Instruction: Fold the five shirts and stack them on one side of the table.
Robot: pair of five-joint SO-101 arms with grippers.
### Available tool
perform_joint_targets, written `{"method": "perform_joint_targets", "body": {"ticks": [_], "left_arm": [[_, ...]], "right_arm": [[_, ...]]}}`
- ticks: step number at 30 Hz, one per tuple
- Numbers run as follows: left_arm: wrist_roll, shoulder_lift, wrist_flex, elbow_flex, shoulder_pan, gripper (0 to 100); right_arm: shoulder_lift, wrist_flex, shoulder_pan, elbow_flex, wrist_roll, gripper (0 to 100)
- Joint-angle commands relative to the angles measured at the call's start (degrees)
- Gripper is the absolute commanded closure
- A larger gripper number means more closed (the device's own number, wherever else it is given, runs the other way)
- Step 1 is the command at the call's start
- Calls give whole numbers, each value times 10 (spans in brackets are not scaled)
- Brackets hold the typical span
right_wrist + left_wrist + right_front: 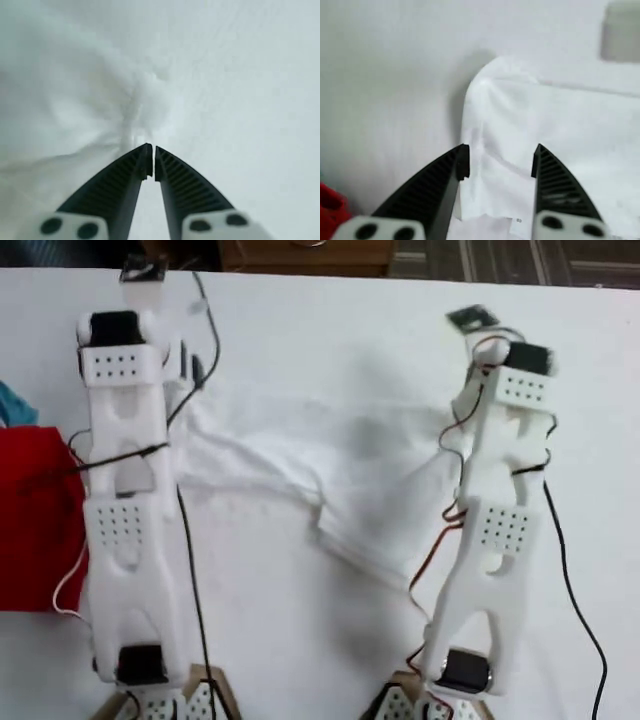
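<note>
While right gripper (150, 152) pinches the shirt (340, 465), left gripper (501, 155) gapes over its edge; fold seems just starting, left must clamp next.

The right gripper (150, 161) is pinching a white shirt (80, 105). Its two black ribbed fingers (112, 187) are pressing together, leaving just a thin slit between the tips. The cloth is bunching into soft creases that are running in toward the pinch point. The white table (260, 90) is showing beside the gathered fabric.
</note>
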Motion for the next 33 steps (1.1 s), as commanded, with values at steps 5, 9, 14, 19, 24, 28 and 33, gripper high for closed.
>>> {"method": "perform_joint_targets", "body": {"ticks": [5,9,14,19,24,28,33], "left_arm": [[5,-206,11,84,-11,778],[-60,-348,11,262,-18,778],[-82,-544,8,510,-24,777],[-126,-680,0,726,-24,775],[-132,-782,-33,887,-24,775],[-133,-846,-44,970,-24,775],[-188,-887,-76,1020,-25,775]], "right_arm": [[-174,15,10,113,5,977],[-343,13,4,345,23,977],[-586,-14,3,621,85,920],[-788,-69,-28,908,202,758],[-943,-130,-87,1154,267,796],[-1019,-165,-165,1263,272,801],[-1033,-210,-249,1320,246,801]]}}
